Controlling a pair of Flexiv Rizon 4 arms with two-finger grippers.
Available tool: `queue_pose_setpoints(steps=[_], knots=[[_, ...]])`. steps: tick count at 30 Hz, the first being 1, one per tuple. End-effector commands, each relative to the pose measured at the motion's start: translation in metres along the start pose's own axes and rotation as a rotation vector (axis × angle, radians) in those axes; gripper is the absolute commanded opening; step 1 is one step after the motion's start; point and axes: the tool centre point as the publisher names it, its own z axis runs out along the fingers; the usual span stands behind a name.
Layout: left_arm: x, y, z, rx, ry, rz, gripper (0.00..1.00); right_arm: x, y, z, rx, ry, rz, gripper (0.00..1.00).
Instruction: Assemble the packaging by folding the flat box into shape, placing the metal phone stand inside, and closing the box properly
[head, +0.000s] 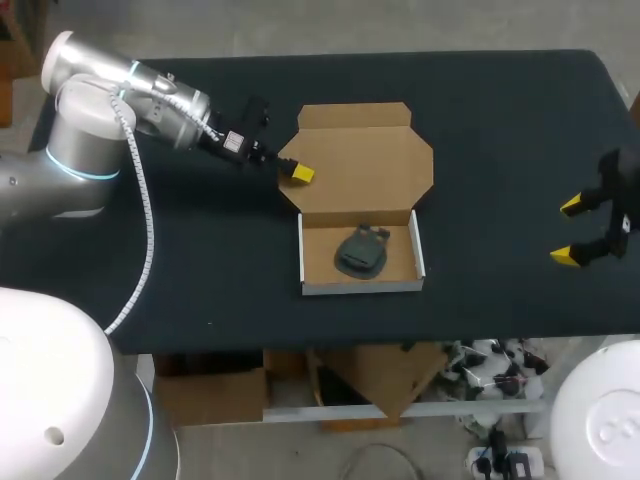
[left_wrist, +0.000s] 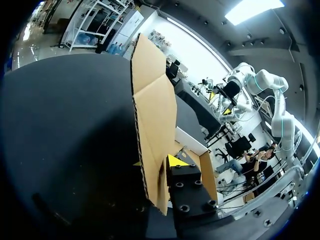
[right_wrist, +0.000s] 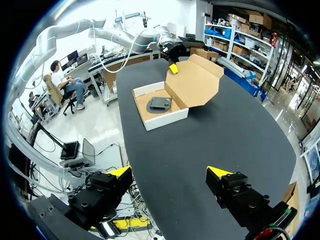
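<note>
- Right, the cardboard box (head: 305, 250) sits mid-way across the black table (head: 500, 120). Its tray (head: 418, 250) is already formed, white outside and raw brown inside. The lid (head: 365, 160) is hinged open off the far wall.
- In the tray lies the metal phone stand (head: 362, 250), dark grey, rounded and matte. It's probably dense for its size, so it should stay put when the lid comes over.
- The lid is one panel of corrugated card with chamfered corners and a tuck flap (head: 355, 116) along its far edge. I'd expect it to be light and stiff across the panel, to bend easily at the creases, and to kink if squeezed hard mid-panel.
- Narrow pinch by the left gripper (head: 300, 173) on the lid's left edge. One yellow tip shows on the card and the other is hidden behind it, so the clamp is my read.
- Best hold is probably the edge or the tuck flap. Card is grippy, not slick.
- Wide open and holding nothing, the right gripper (head: 573, 231) is near the table's right edge, well apart from the box.
</note>
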Motion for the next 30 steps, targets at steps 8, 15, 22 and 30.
queue_pose_setpoints(steps=[8, 15, 22, 30], knots=[[0.0010, 0.0005, -0.0005, 0.002, 0.009, 0.014, 0.00, 0.0006, -0.0009, -0.0004, -0.003, -0.002, -0.001, 1.00], [0.0059, 0.0013, -0.0033, 0.006, 0.013, 0.048, 0.00, 0.0006, -0.0009, -0.0004, -0.003, -0.002, -0.001, 1.00], [0.0059, 0.0013, -0.0033, 0.006, 0.013, 0.048, 0.00, 0.0006, -0.0009, -0.0004, -0.003, -0.002, -0.001, 1.00], [0.0059, 0.0013, -0.0033, 0.006, 0.013, 0.048, 0.00, 0.0006, -0.0009, -0.0004, -0.003, -0.002, -0.001, 1.00]])
